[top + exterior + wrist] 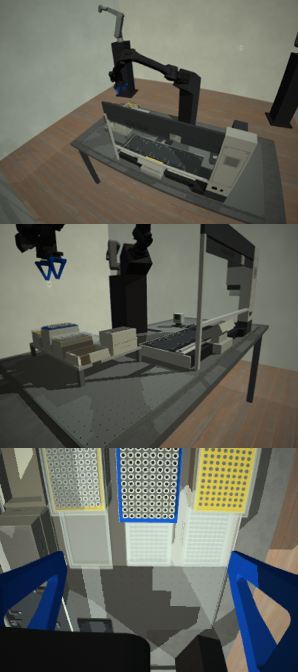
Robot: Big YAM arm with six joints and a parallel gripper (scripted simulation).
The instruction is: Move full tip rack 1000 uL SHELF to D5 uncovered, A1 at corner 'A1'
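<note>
- Gripper point(51, 269) hangs high above the shelf point(111, 354), fingers spread wide, holding nothing.
- Racks sit on the shelf; the blue-rimmed one point(148, 474) shows wells, likely the target, though no size label is readable.
- Deck point(173, 338) looks bare; pick, placing and READY all remain.

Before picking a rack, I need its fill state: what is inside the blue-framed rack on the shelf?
In the wrist view the blue-framed rack is uncovered, and pale rings fill every hole in its grid, which suggests tips. Whether they are really tips, and anything below the top plate, cannot be seen.
</note>
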